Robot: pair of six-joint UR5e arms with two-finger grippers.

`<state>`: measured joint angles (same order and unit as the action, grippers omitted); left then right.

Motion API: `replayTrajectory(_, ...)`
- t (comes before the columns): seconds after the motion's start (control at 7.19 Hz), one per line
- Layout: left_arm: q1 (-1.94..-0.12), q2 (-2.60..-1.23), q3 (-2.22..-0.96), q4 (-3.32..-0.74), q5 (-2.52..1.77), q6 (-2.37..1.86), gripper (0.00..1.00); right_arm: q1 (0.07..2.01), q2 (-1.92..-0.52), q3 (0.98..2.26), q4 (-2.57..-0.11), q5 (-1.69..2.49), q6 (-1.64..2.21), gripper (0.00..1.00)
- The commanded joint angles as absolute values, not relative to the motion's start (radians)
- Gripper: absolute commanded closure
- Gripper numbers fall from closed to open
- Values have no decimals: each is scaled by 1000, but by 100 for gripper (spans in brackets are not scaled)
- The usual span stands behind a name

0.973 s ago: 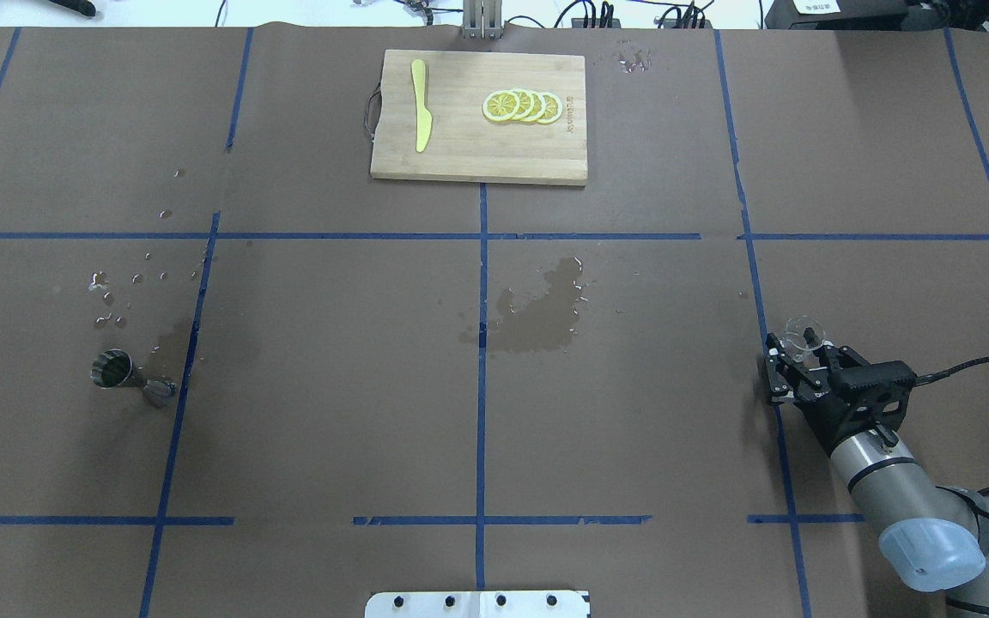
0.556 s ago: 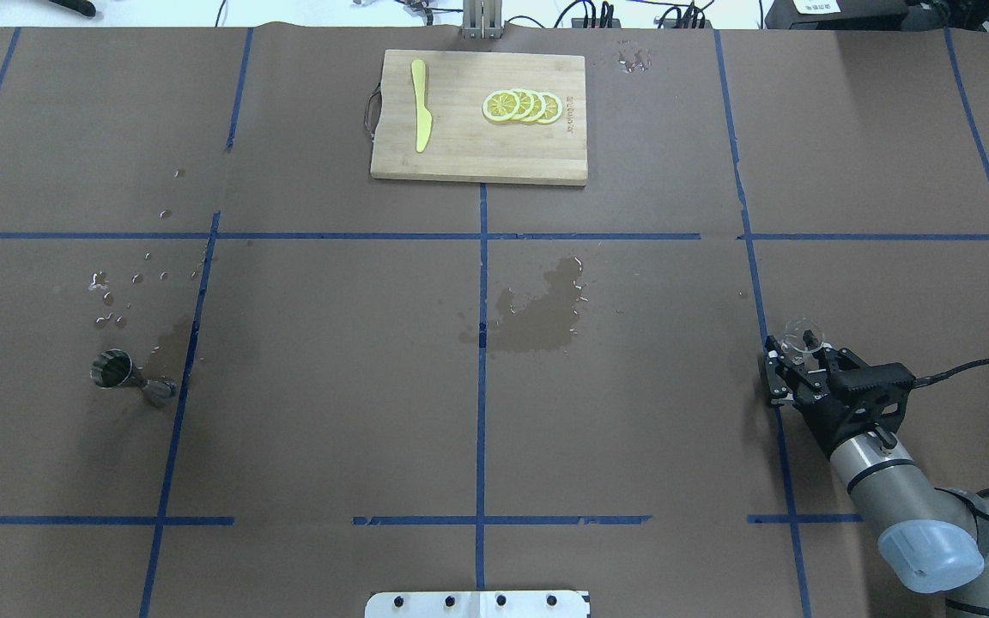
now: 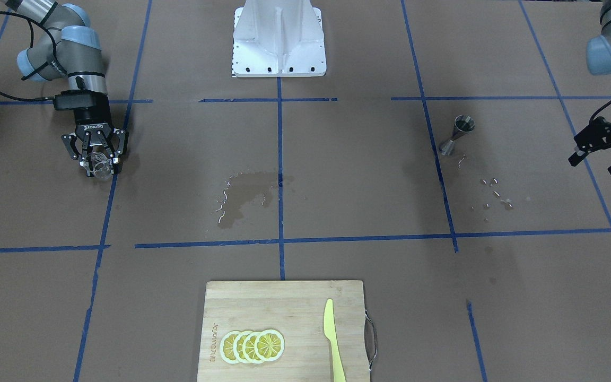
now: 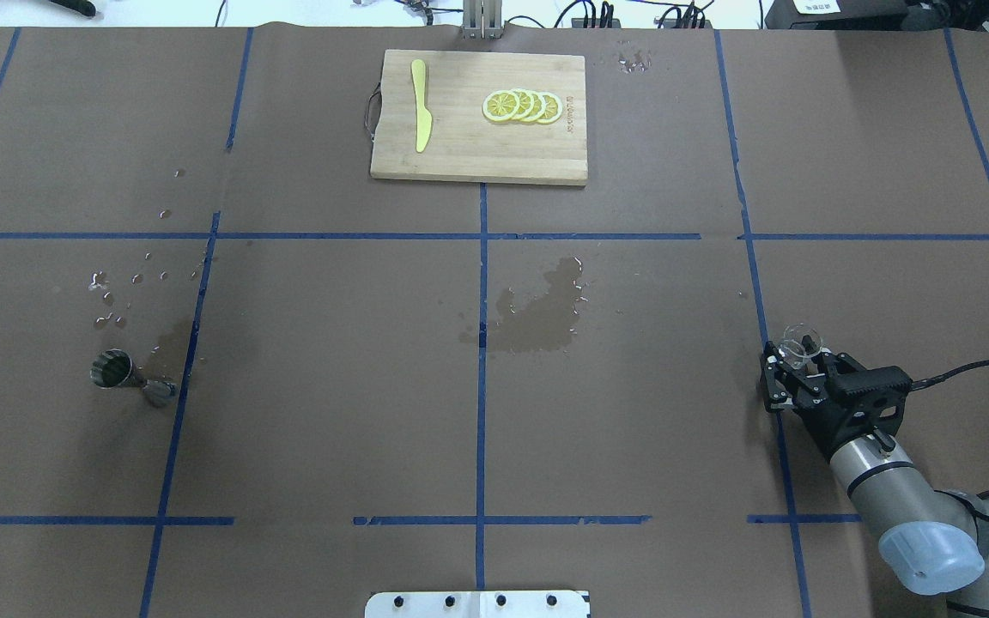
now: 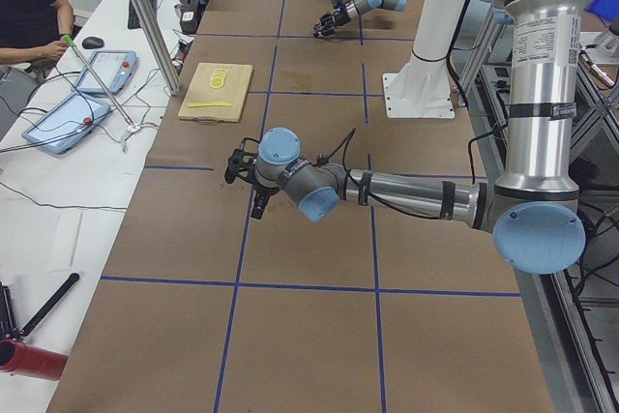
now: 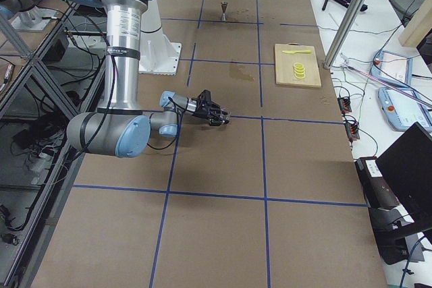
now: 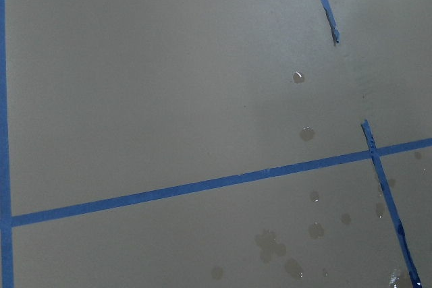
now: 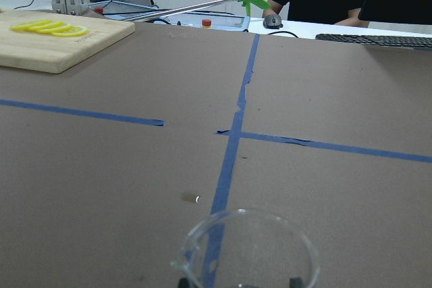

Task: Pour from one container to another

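Right gripper [image 4: 793, 354]: jaws clamped on the glass cup [image 4: 801, 336] (clear, colourless, short, with a small pour lip on the rim). In the overhead view the cup is at 3 o'clock on the table [image 4: 632, 429]. Left gripper [image 3: 595, 163]: jaws apart, holding nothing. The steel jigger [image 4: 121, 375], hourglass-shaped with a dark inside, stands upright at 9 o'clock, near water droplets [image 4: 112, 300].

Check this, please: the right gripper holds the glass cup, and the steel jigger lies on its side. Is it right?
Not quite: the steel jigger stands upright, as the exterior front-facing view shows. The right gripper does hold the glass cup.
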<state>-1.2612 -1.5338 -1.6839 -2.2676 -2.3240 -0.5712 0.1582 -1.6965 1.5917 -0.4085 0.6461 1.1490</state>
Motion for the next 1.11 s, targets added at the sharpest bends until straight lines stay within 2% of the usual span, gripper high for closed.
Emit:
replayTrajectory(0.0,-1262,-1532,-1683,-2269,-2324,-571,0,158,-1697,1589,-399,647,1149,17)
replayTrajectory(0.97,-1261,-1532,-1681,-2270,-2324,-569,0,156,-1681,1592,-394,649,1149,16)
